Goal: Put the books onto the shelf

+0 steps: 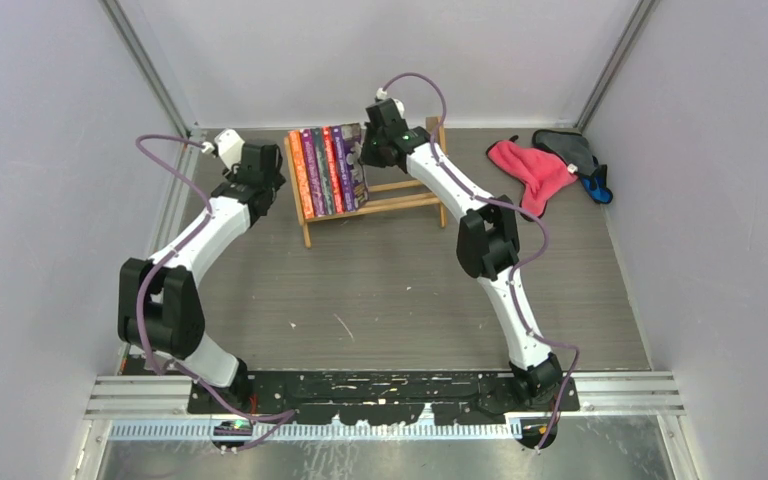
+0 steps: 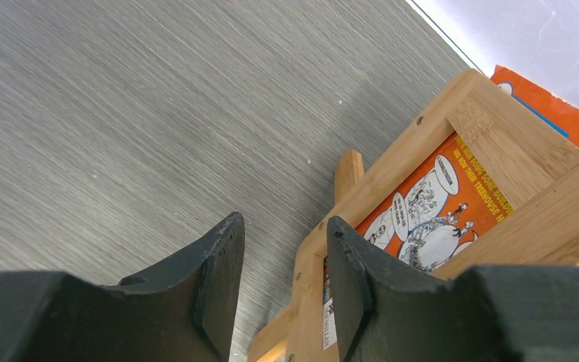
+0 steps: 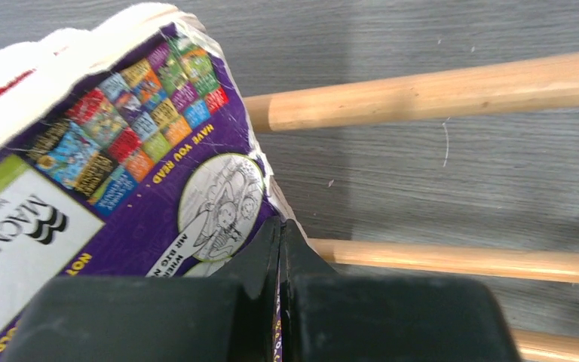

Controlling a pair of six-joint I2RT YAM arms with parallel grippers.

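At the far left, my left gripper (image 2: 285,226) is raised above the table (image 1: 390,290), just outside the left end frame of the shelf (image 1: 400,195). Its fingers are partly spread with nothing between them, and one fingertip is just in front of the wooden frame. Through that frame I can see the cover of the orange book (image 2: 437,204), the first in the row. The books (image 1: 328,170) fill the left half of the shelf, packed side by side with their long edges running from the near rail to the far one. The last in the row, the purple book (image 3: 158,151), leans to the left with its cover facing the bare rails. My right gripper (image 3: 279,230) is on it. The fingers are pressed together and a sliver of purple cover shows between them, so I take it to be pinching the cover's edge rather than the whole book. The next move depends on one thing: the book and the rest of the row lie to the left of the right gripper, so pushing it closer to the row means nudging leftward across the book's long edge. The right arm is the nearer one, and the left can only brace the frame. Right of the shelf, well apart, lies a pink cloth (image 1: 532,172).
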